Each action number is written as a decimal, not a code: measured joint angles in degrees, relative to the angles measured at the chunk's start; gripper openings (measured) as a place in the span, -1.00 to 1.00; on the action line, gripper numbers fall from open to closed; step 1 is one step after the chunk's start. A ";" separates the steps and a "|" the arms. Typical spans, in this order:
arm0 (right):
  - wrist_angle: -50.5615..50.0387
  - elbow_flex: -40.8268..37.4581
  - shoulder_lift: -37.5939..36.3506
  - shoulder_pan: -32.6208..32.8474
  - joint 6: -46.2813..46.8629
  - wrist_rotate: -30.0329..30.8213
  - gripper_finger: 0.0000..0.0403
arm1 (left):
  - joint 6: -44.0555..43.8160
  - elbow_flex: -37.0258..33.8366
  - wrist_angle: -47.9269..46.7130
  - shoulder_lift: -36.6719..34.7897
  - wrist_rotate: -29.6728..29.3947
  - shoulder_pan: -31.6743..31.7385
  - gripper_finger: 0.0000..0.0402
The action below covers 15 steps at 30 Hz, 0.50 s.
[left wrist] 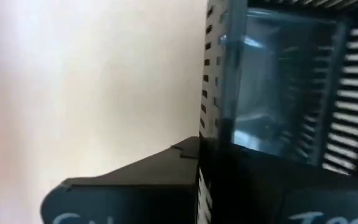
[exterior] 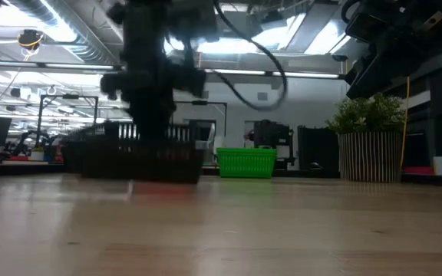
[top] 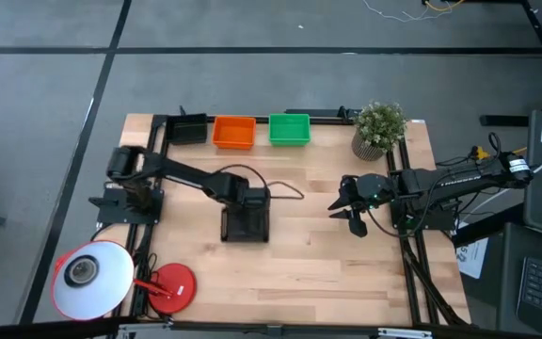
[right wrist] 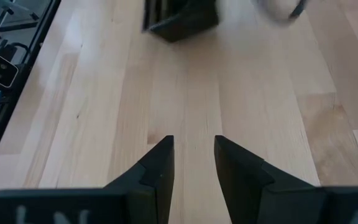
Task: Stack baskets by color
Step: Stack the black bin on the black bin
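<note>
Black basket (left wrist: 278, 106) wall sits between left gripper (top: 248, 202) fingers, apparently clamped. Light, stiff mesh, slightly flexible; rim wall suits pinching. Right gripper (right wrist: 192, 163) waits apart, fingers parted, empty.

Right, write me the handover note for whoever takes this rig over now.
Left hand: shut on the rim of a black basket at mid-table.
Right hand: open, holding nothing, hovering over bare wood right of centre.
Along the far edge: black basket stack, orange basket stack, green basket stack; how many sit in each stack cannot be told from above. Potted plant at the far right corner.
Done: orange and green look gathered.
Left: carry the gripped black basket onto the black stack.
</note>
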 joint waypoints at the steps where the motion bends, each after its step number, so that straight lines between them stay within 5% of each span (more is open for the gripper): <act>1: 0.00 0.00 0.02 0.00 0.00 0.02 -0.43 | 0.02 0.76 -2.65 -1.53 -2.18 0.39 -1.00; 10: 0.06 -0.02 0.02 0.00 -0.13 0.02 -0.43 | 0.09 10.22 -27.88 -14.44 -31.08 10.22 -1.00; 15: 0.11 -0.01 0.02 0.00 -0.13 0.02 -0.43 | 7.85 13.49 -28.24 -16.73 -33.53 22.15 -1.00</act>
